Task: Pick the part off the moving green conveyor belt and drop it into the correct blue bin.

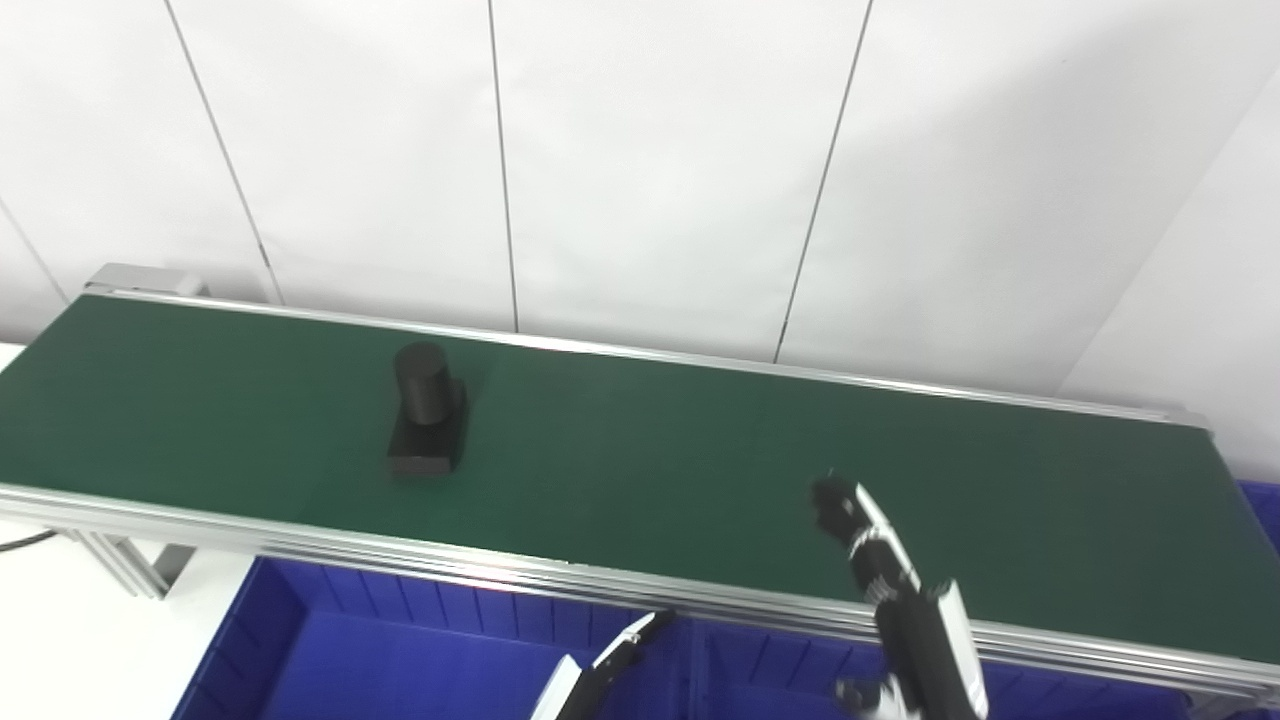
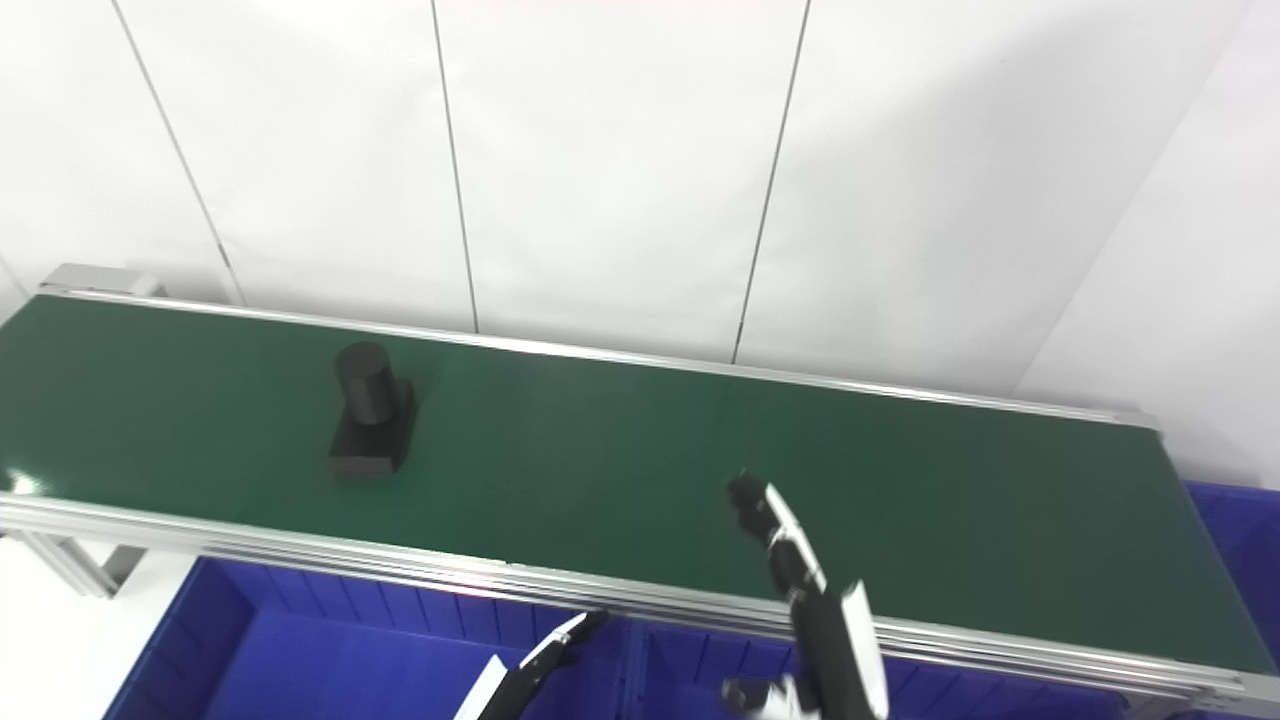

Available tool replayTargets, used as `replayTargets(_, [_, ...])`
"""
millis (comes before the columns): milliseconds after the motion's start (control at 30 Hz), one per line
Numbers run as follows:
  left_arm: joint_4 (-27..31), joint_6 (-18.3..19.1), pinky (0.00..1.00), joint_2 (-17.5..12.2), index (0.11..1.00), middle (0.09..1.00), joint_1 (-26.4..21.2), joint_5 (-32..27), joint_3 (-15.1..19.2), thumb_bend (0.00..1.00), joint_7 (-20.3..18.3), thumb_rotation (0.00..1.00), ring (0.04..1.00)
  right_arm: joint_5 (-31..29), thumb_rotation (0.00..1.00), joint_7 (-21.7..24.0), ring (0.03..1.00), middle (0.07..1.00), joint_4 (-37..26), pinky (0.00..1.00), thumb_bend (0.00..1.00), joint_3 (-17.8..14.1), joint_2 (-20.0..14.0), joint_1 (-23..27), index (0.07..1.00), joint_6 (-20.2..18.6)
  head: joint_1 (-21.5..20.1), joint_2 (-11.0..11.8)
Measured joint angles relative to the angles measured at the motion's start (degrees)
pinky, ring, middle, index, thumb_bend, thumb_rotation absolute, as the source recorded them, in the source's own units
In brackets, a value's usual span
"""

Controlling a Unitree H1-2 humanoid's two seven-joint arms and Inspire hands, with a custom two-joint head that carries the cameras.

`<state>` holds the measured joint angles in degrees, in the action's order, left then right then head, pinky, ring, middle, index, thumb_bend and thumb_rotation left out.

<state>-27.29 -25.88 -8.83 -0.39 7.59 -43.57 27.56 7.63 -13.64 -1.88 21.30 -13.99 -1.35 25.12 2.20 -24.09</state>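
Observation:
A black part (image 1: 428, 425), an upright cylinder on a flat rectangular base, stands on the green conveyor belt (image 1: 700, 450) left of the middle. My right hand (image 1: 880, 570) reaches up over the belt's near edge, far to the right of the part. Its fingers are stretched out and hold nothing. Only an outstretched finger of my left hand (image 1: 610, 665) shows at the bottom, below the belt's front rail and over the blue bins, with nothing in it.
Blue bins (image 1: 400, 660) sit side by side under the belt's front rail (image 1: 500, 575), with a divider near the middle. Another blue bin edge (image 1: 1262, 510) shows past the belt's right end. A white panelled wall stands close behind the belt.

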Motion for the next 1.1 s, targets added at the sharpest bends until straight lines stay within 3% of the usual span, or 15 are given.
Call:
replayTargets(300, [-0.8, 0.0, 0.88, 0.1, 0.902, 0.918, -0.5, -0.2, -0.6, 0.89, 0.1, 0.86, 0.906, -5.4, 0.76, 2.6, 0.858, 0.882, 6.8, 0.84, 0.99, -7.2, 0.2, 5.9, 0.895, 0.0, -0.2, 0.9])
replayTargets(433, [-1.1, 0.0, 0.89, 0.6, 0.904, 0.922, -1.0, 0.1, -1.3, 0.90, 1.1, 0.87, 0.910, -5.6, 0.74, 3.6, 0.842, 0.880, 9.5, 0.80, 0.94, -9.8, 0.6, 9.9, 0.893, 0.0, -0.3, 0.8])
replayTargets(633, [-1.5, 0.0, 0.89, 1.2, 0.899, 0.921, -1.2, 0.5, -2.1, 0.91, 1.6, 0.88, 0.908, -5.5, 0.64, 4.9, 0.841, 0.869, 14.5, 0.80, 0.97, -11.3, 1.8, 14.8, 0.883, 0.0, -0.4, 0.8])
replayTargets(967, [-1.6, 0.0, 0.91, 1.0, 0.900, 0.917, -1.3, 0.5, -3.1, 0.88, 2.6, 0.86, 0.913, -4.1, 0.35, 5.9, 0.822, 0.883, 20.4, 0.77, 1.00, -11.9, 4.2, 20.6, 0.900, 0.0, -0.4, 0.4])
replayTargets(1100, [-1.6, 0.0, 0.90, 0.8, 0.896, 0.916, -1.3, 0.5, -3.6, 0.87, 2.6, 0.86, 0.909, -4.4, 0.31, 8.0, 0.834, 0.894, 23.2, 0.76, 1.00, -12.0, 4.6, 22.7, 0.896, 0.0, -0.3, 0.3])
